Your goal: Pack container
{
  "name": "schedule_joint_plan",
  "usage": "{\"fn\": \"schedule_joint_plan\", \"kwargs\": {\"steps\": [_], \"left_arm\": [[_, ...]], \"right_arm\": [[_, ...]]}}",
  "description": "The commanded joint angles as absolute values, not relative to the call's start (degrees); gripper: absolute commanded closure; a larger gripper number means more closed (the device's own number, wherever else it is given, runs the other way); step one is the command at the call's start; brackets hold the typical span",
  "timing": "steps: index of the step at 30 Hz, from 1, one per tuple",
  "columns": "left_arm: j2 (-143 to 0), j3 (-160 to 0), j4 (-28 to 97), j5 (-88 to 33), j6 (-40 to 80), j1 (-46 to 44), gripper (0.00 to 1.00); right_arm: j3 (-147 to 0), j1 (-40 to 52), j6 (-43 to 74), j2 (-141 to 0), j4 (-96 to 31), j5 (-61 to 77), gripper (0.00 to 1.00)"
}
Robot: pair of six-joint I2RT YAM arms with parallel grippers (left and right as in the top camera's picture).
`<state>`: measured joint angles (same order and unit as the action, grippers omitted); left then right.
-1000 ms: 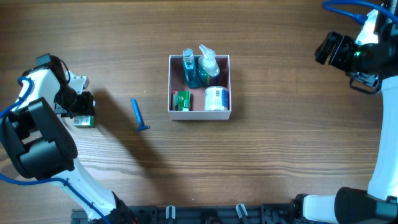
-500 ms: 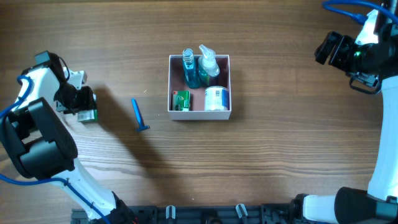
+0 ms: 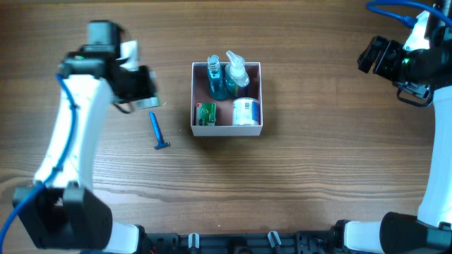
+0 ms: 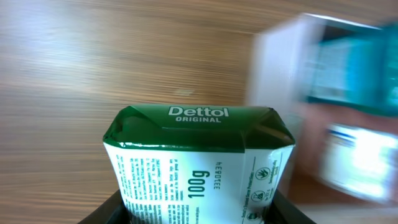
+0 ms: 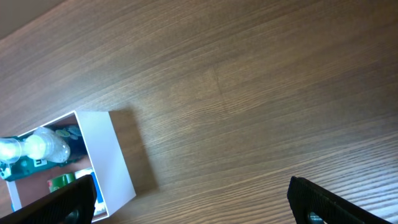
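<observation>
Left tool [image 3: 145, 85] has swung toward the container [image 3: 227, 130] — clamping a Dettol pack [image 4: 199, 155].

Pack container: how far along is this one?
Done: a teal bottle, a spray bottle, a green pack and a white jar sit in the container. In hand: the left gripper holds a Dettol soap pack, left of the container. Left: placing it, then the blue razor on the table. The right gripper is open and empty.

Matt wood-grain table [image 3: 318, 169], glossy wrapped soap packet [image 4: 198, 163], smooth matt white container [image 3: 227, 130]; blue plastic razor [image 3: 156, 130]
</observation>
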<state>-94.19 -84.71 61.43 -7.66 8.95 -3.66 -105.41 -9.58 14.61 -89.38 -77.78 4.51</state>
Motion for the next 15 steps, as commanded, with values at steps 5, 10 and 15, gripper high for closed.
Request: {"fn": "schedule_joint_plan", "kwargs": {"steps": [5, 10, 15], "left_arm": [[-95.3, -85.6, 56.4, -8.7, 23.4, -20.3, 0.96], [-100.3, -85.6, 54.1, -8.5, 24.5, -22.7, 0.96], [-106.0, -85.6, 53.6, -8.1, 24.4, -22.7, 0.95]], "right_arm": [[-105.3, -9.6, 13.5, -89.8, -77.7, 5.0, 0.00], [-105.3, -9.6, 13.5, -89.8, -78.3, 5.0, 0.01], [-105.3, -9.6, 13.5, -89.8, -78.3, 5.0, 0.00]]}}
